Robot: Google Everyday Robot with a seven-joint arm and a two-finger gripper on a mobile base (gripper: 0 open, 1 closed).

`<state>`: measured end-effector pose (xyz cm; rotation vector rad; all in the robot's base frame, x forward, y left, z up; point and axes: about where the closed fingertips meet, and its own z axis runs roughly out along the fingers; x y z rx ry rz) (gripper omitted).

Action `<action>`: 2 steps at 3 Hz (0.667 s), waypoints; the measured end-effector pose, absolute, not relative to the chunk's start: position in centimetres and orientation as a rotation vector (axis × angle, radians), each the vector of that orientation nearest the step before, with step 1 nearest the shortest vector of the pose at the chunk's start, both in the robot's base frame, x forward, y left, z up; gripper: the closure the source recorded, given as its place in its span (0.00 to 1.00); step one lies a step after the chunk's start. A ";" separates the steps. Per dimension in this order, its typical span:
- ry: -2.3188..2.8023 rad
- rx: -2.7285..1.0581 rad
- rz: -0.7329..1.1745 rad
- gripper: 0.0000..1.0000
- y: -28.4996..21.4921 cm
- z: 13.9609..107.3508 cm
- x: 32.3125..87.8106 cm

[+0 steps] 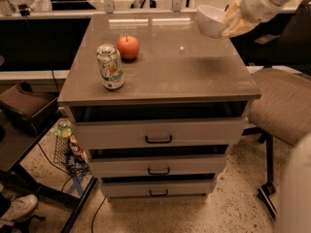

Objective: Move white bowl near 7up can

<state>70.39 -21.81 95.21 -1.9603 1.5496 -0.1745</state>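
Observation:
The white bowl [210, 20] hangs tilted in the air above the far right part of the cabinet top [165, 72]. My gripper [232, 21] is shut on its right rim, coming in from the upper right. The 7up can [110, 66] stands upright near the front left edge of the cabinet top, well to the left of the bowl. The bowl's shadow falls on the top below it.
An orange-red apple [128, 47] sits just behind and right of the can. The cabinet has several drawers [158, 133]. A brown chair [284, 103] stands to the right. A bag [22, 106] and clutter lie on the floor at left.

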 end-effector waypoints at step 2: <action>1.253 -2.119 -0.101 1.00 -17.1 91.9 64.7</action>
